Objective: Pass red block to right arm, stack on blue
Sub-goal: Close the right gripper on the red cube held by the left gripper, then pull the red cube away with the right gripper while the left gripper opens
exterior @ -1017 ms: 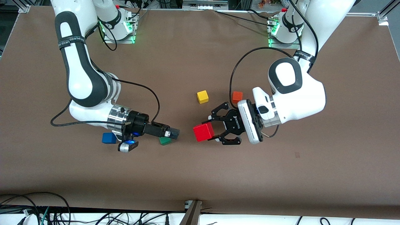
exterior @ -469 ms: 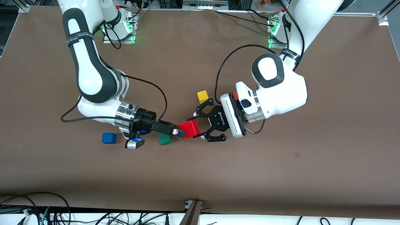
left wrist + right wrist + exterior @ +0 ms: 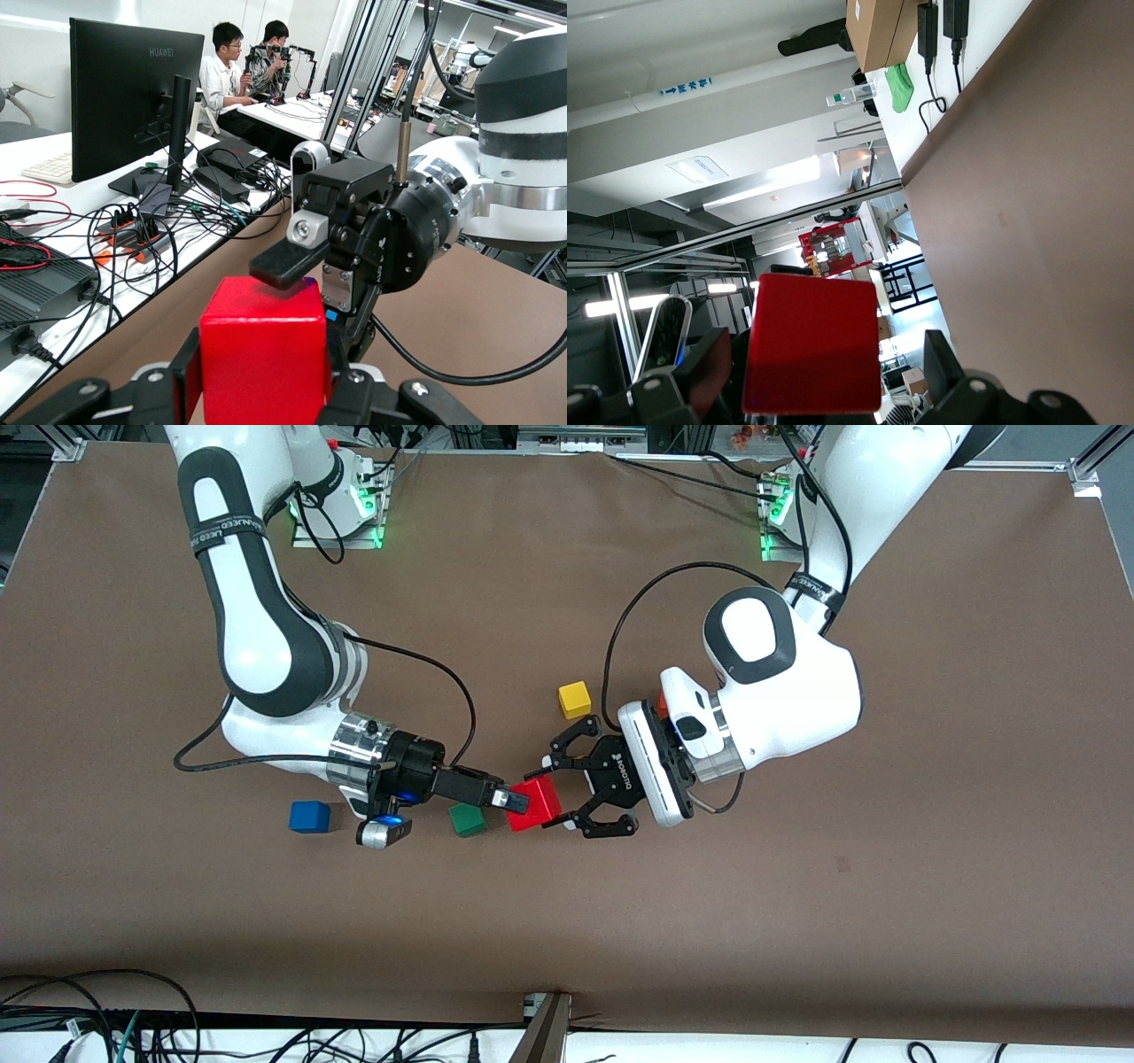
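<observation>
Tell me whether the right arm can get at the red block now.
Probably yes: the right gripper is already at the red block, which the left gripper holds up, with nothing between them.

Green cube [image 3: 467, 820] sits to the right of the blue cube [image 3: 309, 816].

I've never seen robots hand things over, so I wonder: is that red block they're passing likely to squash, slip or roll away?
The red block looks stiff: its edges stay straight while the left gripper holds it. Probably light, since it hangs above the table from that grip alone. Its flat faces suggest it would sit still, not roll, though smooth sides might slip as the right gripper takes hold.
</observation>
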